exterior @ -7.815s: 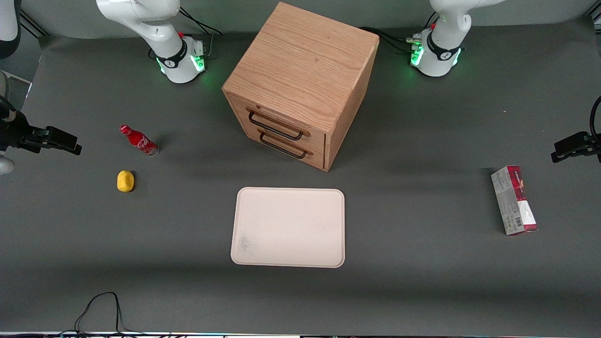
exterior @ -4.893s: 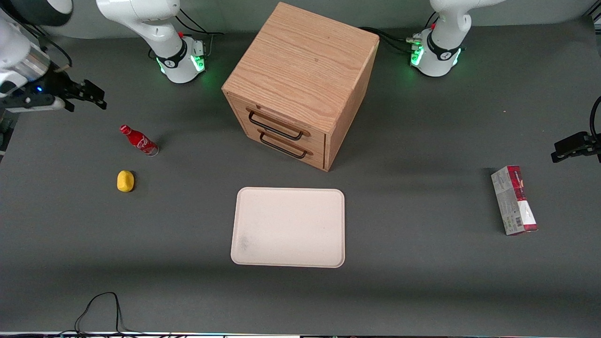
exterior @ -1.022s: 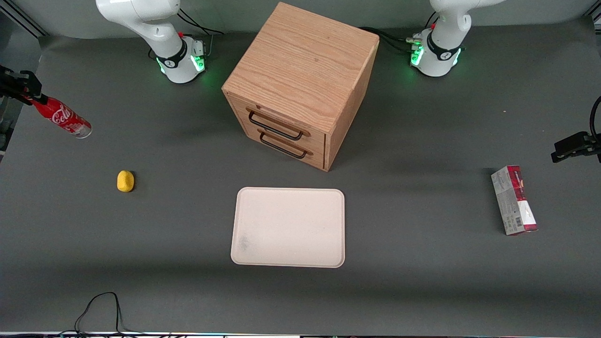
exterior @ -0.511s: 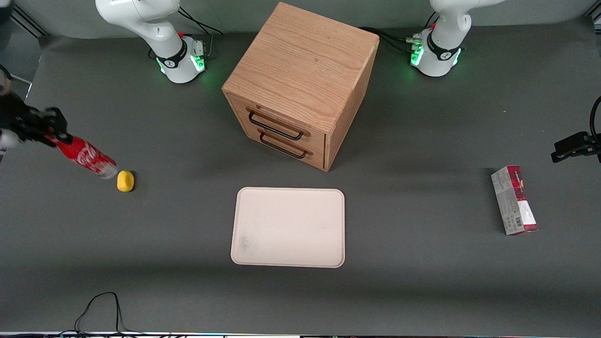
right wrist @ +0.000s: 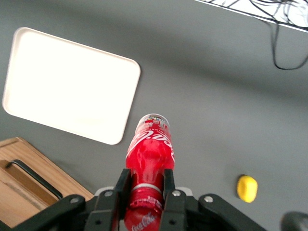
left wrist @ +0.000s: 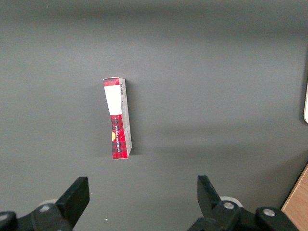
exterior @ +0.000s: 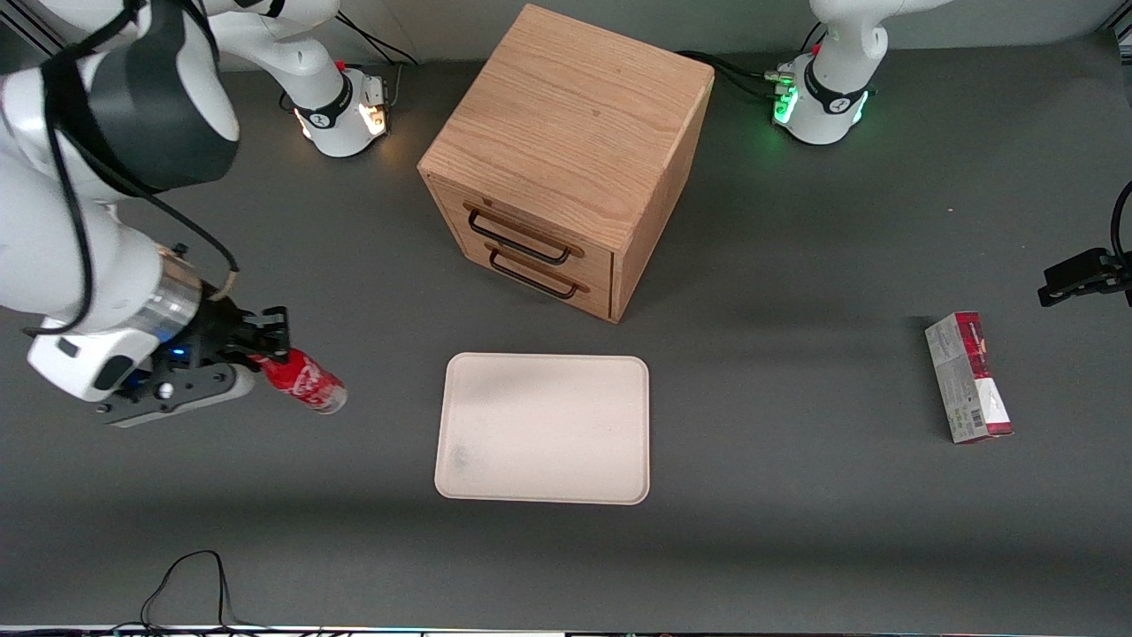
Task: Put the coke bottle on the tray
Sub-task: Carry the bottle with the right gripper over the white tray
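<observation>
The coke bottle (exterior: 305, 382) hangs in the air above the table, tilted, its clear base pointing toward the tray. My right gripper (exterior: 265, 349) is shut on its neck just under the red cap. From the right wrist camera, the black fingers (right wrist: 121, 185) clamp the coke bottle (right wrist: 149, 156) at the neck. The cream-white tray (exterior: 544, 428) lies flat in front of the wooden drawer cabinet, nearer the front camera, with nothing on it. The bottle is beside the tray, toward the working arm's end, a short gap from its rim. The tray (right wrist: 67, 84) also shows in the wrist view.
A wooden cabinet (exterior: 566, 150) with two drawers stands farther from the front camera than the tray. A yellow lemon-like object (right wrist: 247, 188) lies on the table, hidden by my arm in the front view. A red-and-grey carton (exterior: 968, 377) lies toward the parked arm's end.
The bottle was picked off the table and lifted. Over the last second my gripper has carried it from the table's edge toward the tray and nearer the front camera.
</observation>
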Robot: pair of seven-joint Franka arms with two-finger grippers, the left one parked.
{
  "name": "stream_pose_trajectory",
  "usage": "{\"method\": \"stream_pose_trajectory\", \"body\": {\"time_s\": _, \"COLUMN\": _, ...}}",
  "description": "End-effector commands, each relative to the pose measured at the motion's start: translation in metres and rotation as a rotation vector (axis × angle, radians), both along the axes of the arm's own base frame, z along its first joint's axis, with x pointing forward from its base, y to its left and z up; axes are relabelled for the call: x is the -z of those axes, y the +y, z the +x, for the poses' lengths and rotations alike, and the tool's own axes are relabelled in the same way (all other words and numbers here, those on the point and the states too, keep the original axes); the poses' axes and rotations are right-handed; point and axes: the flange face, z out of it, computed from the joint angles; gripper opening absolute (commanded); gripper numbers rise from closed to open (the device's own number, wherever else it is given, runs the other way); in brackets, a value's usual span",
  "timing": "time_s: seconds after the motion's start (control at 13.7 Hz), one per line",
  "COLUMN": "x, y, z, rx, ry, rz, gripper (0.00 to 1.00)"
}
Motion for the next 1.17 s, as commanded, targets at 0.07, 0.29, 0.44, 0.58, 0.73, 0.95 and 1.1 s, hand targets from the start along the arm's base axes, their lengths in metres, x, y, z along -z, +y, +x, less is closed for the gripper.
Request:
{"method": "stream_pose_trajectory", "body": {"time_s": 0.07, "x": -0.009, "y": 0.059, "z": -0.012, "rx": 0.029, "ry": -0.036, "rz": 0.028, "gripper": 0.0}}
{"method": "stream_pose_trajectory", "body": {"time_s": 0.29, "x": 0.005, "y": 0.106, "z": -0.021, "rx": 0.073, "ry": -0.055, "rz": 0.017, "gripper": 0.0}}
{"method": "stream_pose_trajectory", "body": {"time_s": 0.44, "x": 0.016, "y": 0.114, "z": -0.016, "rx": 0.084, "ry": -0.06, "rz": 0.02, "gripper": 0.0}}
{"method": "stream_pose_trajectory", "body": {"time_s": 0.58, "x": 0.036, "y": 0.119, "z": -0.007, "rx": 0.075, "ry": -0.062, "rz": 0.021, "gripper": 0.0}}
{"method": "stream_pose_trajectory", "body": {"time_s": 0.73, "x": 0.08, "y": 0.127, "z": 0.011, "rx": 0.073, "ry": -0.053, "rz": 0.012, "gripper": 0.0}}
{"method": "stream_pose_trajectory", "body": {"time_s": 0.95, "x": 0.151, "y": 0.132, "z": 0.031, "rx": 0.074, "ry": -0.016, "rz": -0.011, "gripper": 0.0}}
{"method": "stream_pose_trajectory", "body": {"time_s": 1.1, "x": 0.184, "y": 0.134, "z": 0.036, "rx": 0.073, "ry": 0.006, "rz": -0.025, "gripper": 0.0}}
